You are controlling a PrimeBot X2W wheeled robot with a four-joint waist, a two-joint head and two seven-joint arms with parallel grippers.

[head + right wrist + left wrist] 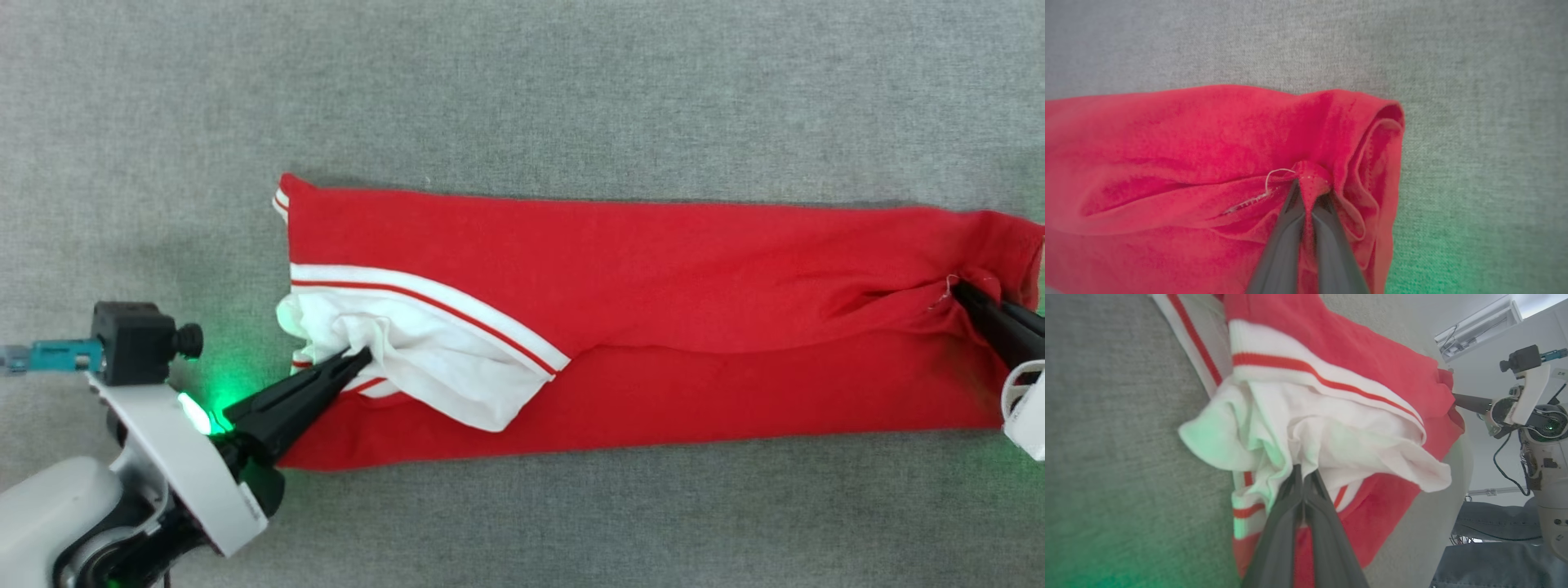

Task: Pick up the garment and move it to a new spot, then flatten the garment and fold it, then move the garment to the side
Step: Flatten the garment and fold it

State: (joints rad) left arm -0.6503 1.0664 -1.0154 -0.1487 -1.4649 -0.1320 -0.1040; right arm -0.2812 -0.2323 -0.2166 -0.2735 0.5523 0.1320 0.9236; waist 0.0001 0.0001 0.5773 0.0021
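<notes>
The garment (653, 278) lies as a long red band folded lengthwise across the grey surface, its white sleeve with red-striped trim (441, 359) bunched at the left end. My left gripper (363, 355) is shut on that white sleeve cloth (1306, 441), its tips (1303, 471) buried in the folds. At the right end my right gripper (959, 290) is shut on a pinch of red hem (1310, 179), with a loose white thread beside it. The lettering and number are hidden.
Grey fabric covers the surface (522, 90) all around the garment. In the left wrist view the right arm (1531, 400) stands beyond the garment, with a person's jeans-clad legs (1490, 547) past the table edge and a ceiling fixture (1478, 326) above.
</notes>
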